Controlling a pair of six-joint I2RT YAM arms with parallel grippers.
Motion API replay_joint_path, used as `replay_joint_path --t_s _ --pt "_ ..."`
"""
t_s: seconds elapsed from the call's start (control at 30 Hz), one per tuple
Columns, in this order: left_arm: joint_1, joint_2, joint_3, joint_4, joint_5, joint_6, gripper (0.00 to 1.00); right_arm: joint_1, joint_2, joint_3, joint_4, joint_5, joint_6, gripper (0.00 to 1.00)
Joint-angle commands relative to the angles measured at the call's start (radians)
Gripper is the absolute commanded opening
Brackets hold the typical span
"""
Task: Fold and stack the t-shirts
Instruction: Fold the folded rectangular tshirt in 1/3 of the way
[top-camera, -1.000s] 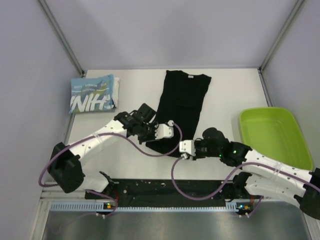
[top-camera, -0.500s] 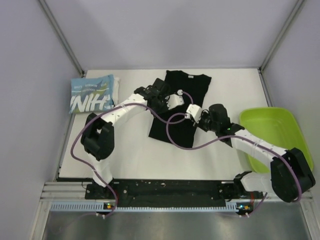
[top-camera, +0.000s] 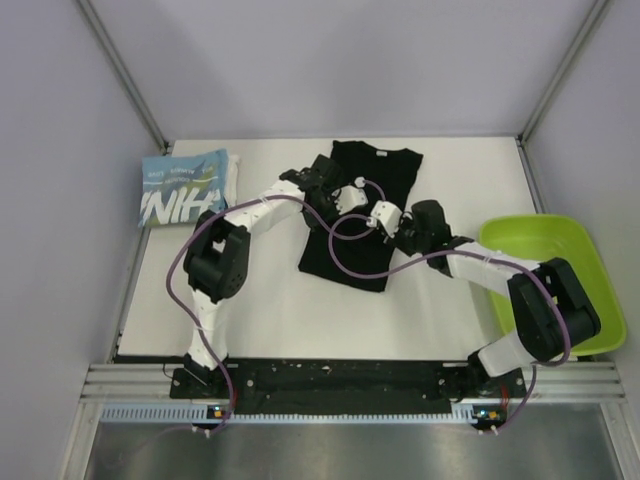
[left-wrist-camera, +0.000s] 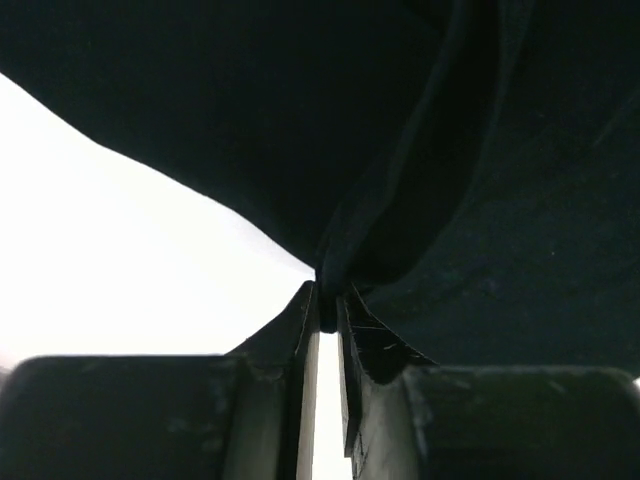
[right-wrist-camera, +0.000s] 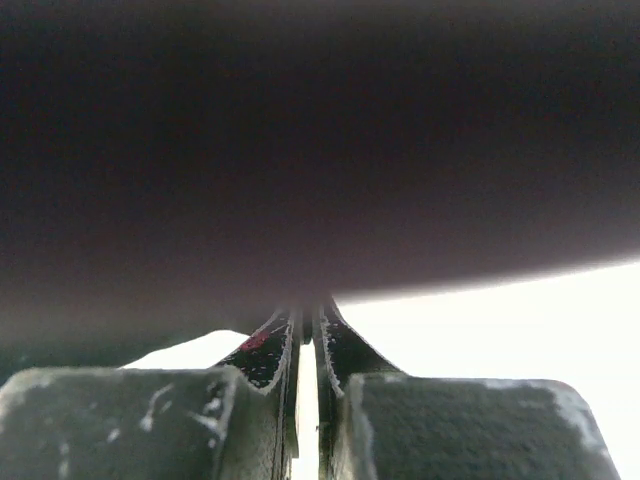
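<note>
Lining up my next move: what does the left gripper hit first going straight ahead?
The black t-shirt; the left gripper is shut on a fold of it. The right gripper may lie just beyond, depth unclear.

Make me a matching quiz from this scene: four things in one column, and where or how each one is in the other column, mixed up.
Column one:
1. black t-shirt
2. light blue t-shirt
3. green tray
4. left gripper

Column two:
A. on the right side, near the wall
B. folded, in the far left corner
C. shut on a pinch of black cloth
D. laid out in the middle, toward the far side

Pairs: 1-D, 2-B, 3-A, 4-C
</note>
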Motion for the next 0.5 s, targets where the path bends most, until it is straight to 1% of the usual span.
replay_joint_path --t_s 0.0,0.03,0.1,0.13,0.17,0.2,0.27,0.3,0.33,0.37,0.47 --pt "0.007 0.019 0.031 0.131 -0.045 -0.020 0.23 -0.026 0.076 0.061 0.050 0.064 -0.014 0.00" --pt "0.008 0.023 0.031 0.175 -0.095 -0.023 0.26 -0.032 0.101 0.081 0.054 0.080 -0.014 0.00" --pt "0.020 0.044 0.084 0.231 -0.152 -0.034 0.34 -0.044 0.171 0.130 0.057 0.126 0.004 0.13" --pt "0.034 0.064 0.140 0.228 -0.164 -0.041 0.37 -0.052 0.205 0.161 0.054 0.158 0.021 0.15" --pt "0.045 0.091 0.212 0.211 -0.170 -0.052 0.40 -0.061 0.232 0.199 0.039 0.173 0.033 0.16" --pt "0.060 0.122 0.281 0.178 -0.171 -0.067 0.40 -0.070 0.249 0.234 0.024 0.213 0.050 0.20" --pt "0.094 0.176 0.430 0.099 -0.155 -0.095 0.41 -0.095 0.266 0.299 -0.011 0.226 0.102 0.31" --pt "0.105 0.190 0.486 0.070 -0.142 -0.101 0.41 -0.106 0.266 0.326 -0.040 0.215 0.130 0.34" --pt "0.113 0.191 0.509 0.058 -0.131 -0.100 0.42 -0.115 0.262 0.354 -0.060 0.206 0.160 0.38" --pt "0.116 0.178 0.505 0.053 -0.119 -0.091 0.43 -0.127 0.253 0.372 -0.082 0.190 0.182 0.40" --pt "0.119 0.097 0.407 0.047 -0.059 -0.066 0.45 -0.147 0.211 0.409 -0.149 0.147 0.246 0.40"
